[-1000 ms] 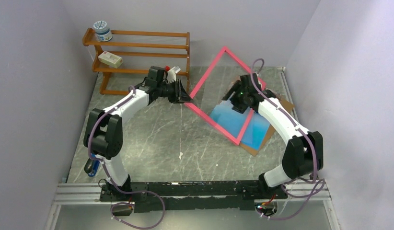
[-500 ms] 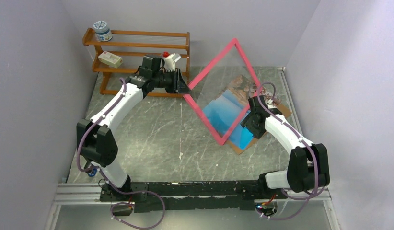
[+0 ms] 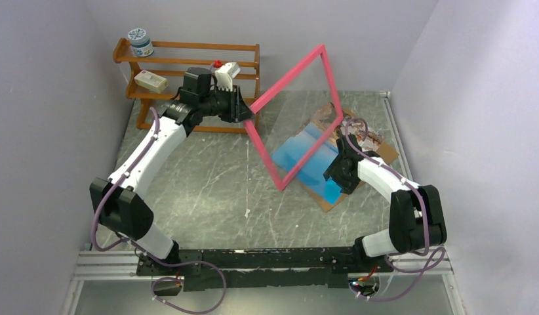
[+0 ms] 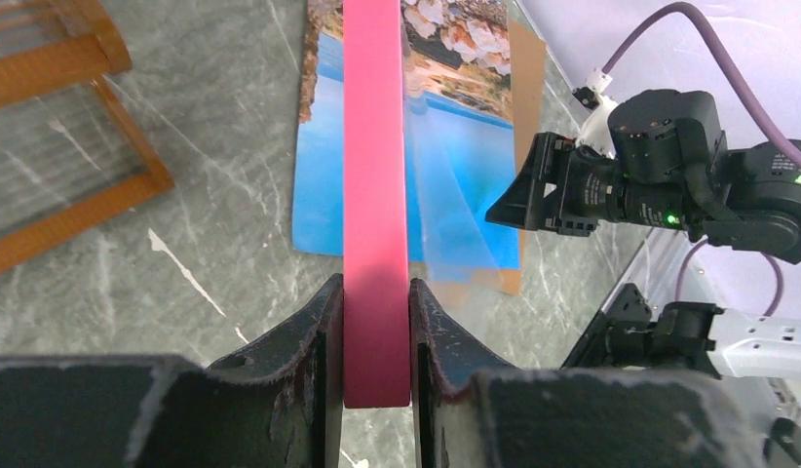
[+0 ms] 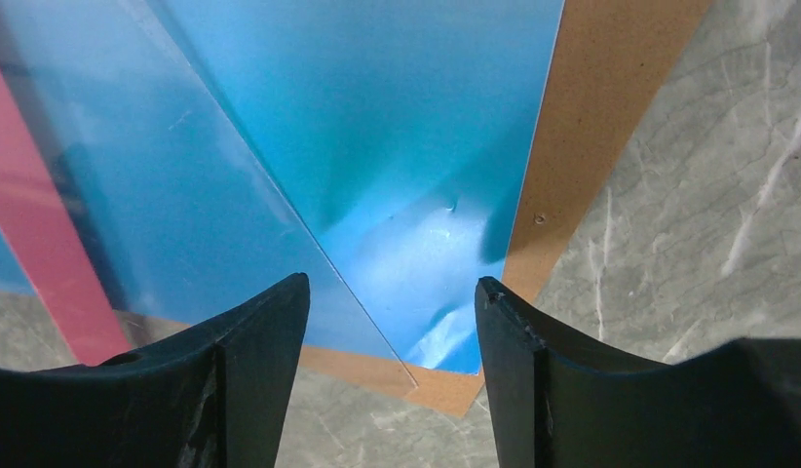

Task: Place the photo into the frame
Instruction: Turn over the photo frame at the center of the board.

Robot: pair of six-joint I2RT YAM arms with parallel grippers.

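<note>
My left gripper [image 3: 248, 116] is shut on the left corner of the pink frame [image 3: 286, 77] and holds it tilted up off the table. In the left wrist view the frame's edge [image 4: 375, 146] sits clamped between the fingers of the left gripper [image 4: 375, 304]. The photo [image 3: 317, 176], blue sea and rocks, lies face up on the brown hardboard sheet [image 3: 387, 152] under the frame. My right gripper [image 3: 332, 173] is open and empty just above the photo's near corner [image 5: 377, 117]. The frame's pink edge [image 5: 36, 224] and its clear pane hang at the left of my right gripper [image 5: 392, 292].
A wooden slatted rack [image 3: 188, 65] stands at the back left with a jar [image 3: 140, 41] and a white box [image 3: 151, 81] on it, close behind my left wrist. Walls close in left, back and right. The hardboard [image 5: 601, 117] sticks out past the photo.
My left arm has lifted the frame higher and swung it more upright. My right gripper has come away from the frame and dropped toward the photo's near corner.
</note>
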